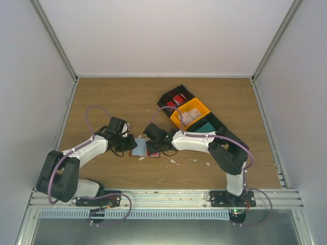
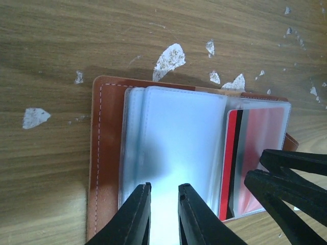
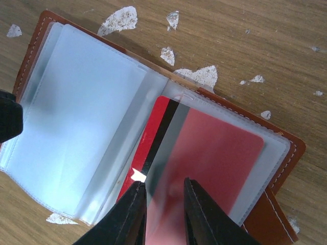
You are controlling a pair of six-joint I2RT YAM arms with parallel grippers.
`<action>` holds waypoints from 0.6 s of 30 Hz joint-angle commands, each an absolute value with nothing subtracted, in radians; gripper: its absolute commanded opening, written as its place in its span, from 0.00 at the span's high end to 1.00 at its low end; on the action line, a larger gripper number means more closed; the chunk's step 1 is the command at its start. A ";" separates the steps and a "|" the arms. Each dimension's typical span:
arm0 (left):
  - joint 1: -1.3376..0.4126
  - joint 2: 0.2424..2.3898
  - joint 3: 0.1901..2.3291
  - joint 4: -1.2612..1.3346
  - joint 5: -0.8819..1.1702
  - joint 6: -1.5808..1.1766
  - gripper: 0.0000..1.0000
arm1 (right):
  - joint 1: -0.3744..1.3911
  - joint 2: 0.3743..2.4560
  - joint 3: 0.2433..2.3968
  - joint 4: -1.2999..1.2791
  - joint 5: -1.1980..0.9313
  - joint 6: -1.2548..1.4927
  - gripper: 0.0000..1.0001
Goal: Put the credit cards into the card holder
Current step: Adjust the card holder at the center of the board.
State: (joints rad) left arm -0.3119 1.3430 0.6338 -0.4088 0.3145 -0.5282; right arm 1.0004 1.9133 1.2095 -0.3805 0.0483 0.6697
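Left jaws (image 2: pixel 163 217) nearly closed with a thin gap, tips down on the clear plastic sleeve pages (image 2: pixel 173 138) at 6 o'clock of the reddish-brown leather folding card holder (image 2: pixel 104 153). Can't tell if they pinch a page or just press. My read: they pin the holder open and flat so it doesn't skate on the wooden bench (image 2: pixel 51 41).

Right jaws (image 3: pixel 163 209) also narrowed, over the near edge of the red plastic card with a black stripe (image 3: pixel 214 148). Card is wider than the gap, so not gripped across its width. Pinch or push, can't tell. Card sits in the holder's 3 o'clock pocket (left wrist view) and looks mostly under the film. Probably being seated home.

Holder lies open between both arms. Black-and-orange three-compartment bin tray (image 1: pixel 204 106) is at 1 o'clock from it, apart.

Counts:
- 1 holder, 1 card in it, 1 tray.
- Red cards (image 1: pixel 178 98) in the far compartment, number unclear.
- Whitish cards (image 1: pixel 190 116) in the orange one, looks like 2.
- Teal card (image 1: pixel 207 126), 1 visible.
- White chipped patches in the bench top around 12 o'clock of the holder, ten-plus.
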 commanded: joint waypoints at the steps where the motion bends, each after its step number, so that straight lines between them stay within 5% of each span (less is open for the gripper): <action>1: -0.303 1.373 0.631 -0.352 0.334 -0.522 0.80 | 1.009 1.945 1.186 -0.417 0.067 0.685 0.77; 8: -0.304 1.417 0.627 -0.345 0.322 -0.530 0.64 | 1.008 1.939 1.155 -0.395 0.060 0.690 0.77; 18: -0.303 1.401 0.624 -0.318 0.441 -0.526 0.75 | 1.008 1.911 1.123 -0.364 0.057 0.698 0.77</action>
State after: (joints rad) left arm -0.3084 1.4113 0.6334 -0.3630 0.3771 -0.5316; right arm 1.0004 1.9038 1.1706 -0.3172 0.0475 0.6724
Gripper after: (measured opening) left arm 0.255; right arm 0.228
